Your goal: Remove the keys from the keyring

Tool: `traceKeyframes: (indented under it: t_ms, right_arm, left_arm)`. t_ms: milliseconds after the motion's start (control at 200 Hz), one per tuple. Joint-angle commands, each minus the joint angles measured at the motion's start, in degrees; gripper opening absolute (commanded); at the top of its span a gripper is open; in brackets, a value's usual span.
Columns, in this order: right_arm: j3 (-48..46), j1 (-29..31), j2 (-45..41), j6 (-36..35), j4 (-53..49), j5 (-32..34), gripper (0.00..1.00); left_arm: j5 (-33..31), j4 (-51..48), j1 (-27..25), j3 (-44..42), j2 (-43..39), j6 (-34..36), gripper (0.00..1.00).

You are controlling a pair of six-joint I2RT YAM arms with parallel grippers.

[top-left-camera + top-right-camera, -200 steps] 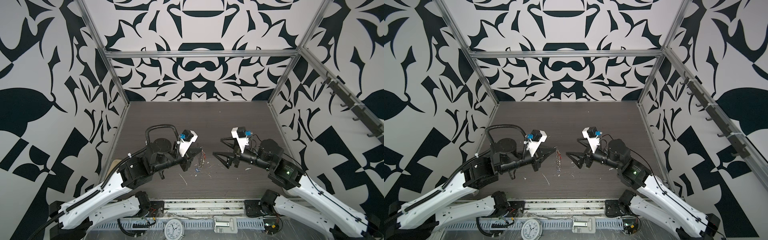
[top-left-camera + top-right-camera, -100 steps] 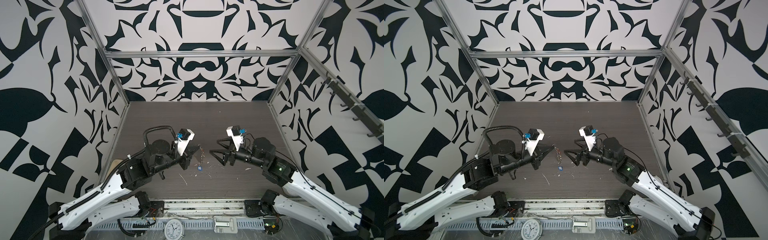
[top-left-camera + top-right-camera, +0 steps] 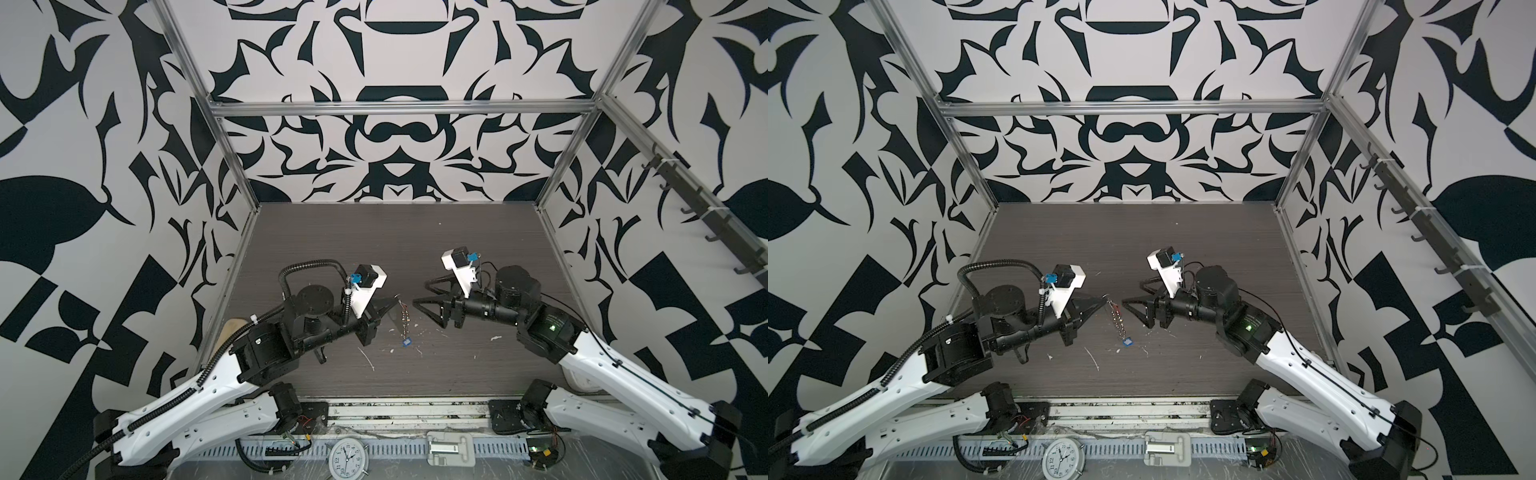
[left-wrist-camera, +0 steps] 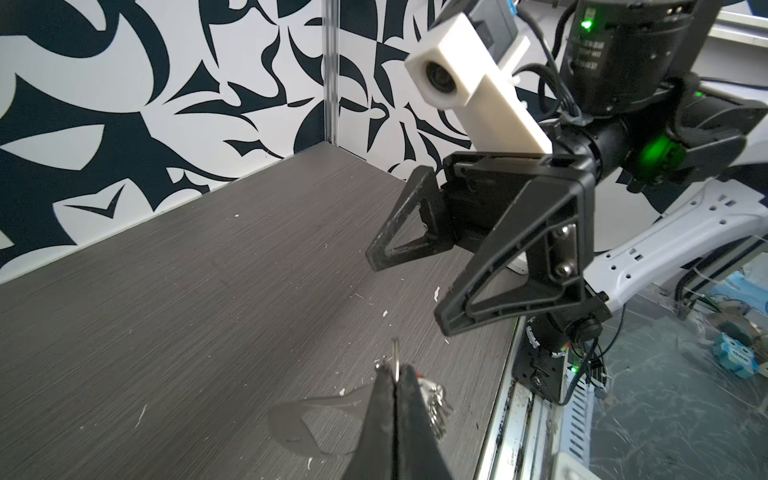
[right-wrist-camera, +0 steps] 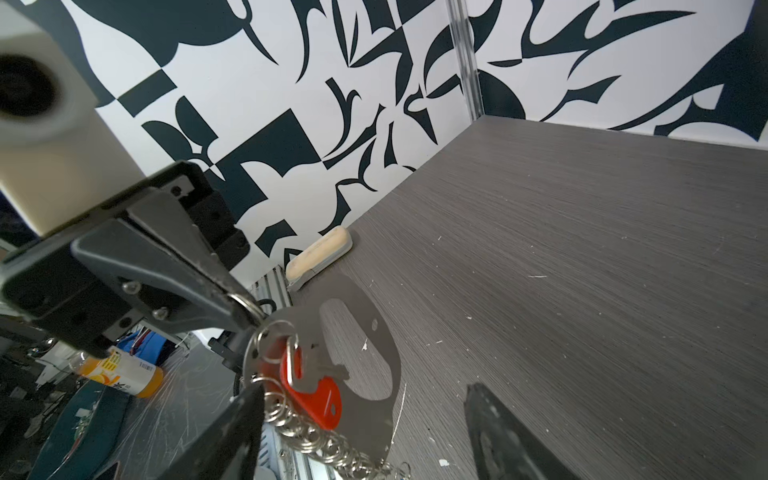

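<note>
While left fingers pinch keyring | right fingers spread, empty | red tag plain only from right wrist

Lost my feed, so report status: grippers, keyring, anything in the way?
Left gripper shut on a ring of the keyring, holding it up in the air. Right gripper open beside it, gripping nothing. Red tag and blue tag not yet off. Nothing between.

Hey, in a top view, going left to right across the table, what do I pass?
Beige wooden board at the table's edge → left gripper, jaws shut → keyring hanging from it → right gripper, jaws open.
</note>
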Motion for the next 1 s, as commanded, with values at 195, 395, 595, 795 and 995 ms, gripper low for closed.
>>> traceKeyframes:
  t_ms: [195, 395, 595, 795, 995]
  right_arm:
    - [4.9, 3.0, 2.5, -6.4, -2.8, -2.8, 0.46]
    - [5.1, 7.3, 2.4, -9.4, -4.1, 0.7, 0.52]
    - [4.6, 9.7, 1.4, -10.1, -4.5, 3.9, 0.61]
    - [5.2, 12.8, 1.8, -11.5, -4.3, 9.7, 0.62]
    - [5.9, 13.3, 2.5, -12.0, -4.3, 12.2, 0.57]
  left_arm:
    - [4.3, 4.0, -0.1, -1.1, -1.7, 1.6, 0.0]
    - [4.2, 4.5, -0.1, -1.4, -2.1, 1.4, 0.0]
    - [4.1, 4.7, -0.2, -1.4, -2.1, 0.9, 0.0]
    - [4.5, 4.9, -0.1, -1.2, -1.6, 0.6, 0.0]
    - [5.4, 4.8, -0.1, -1.2, -1.6, 0.4, 0.0]
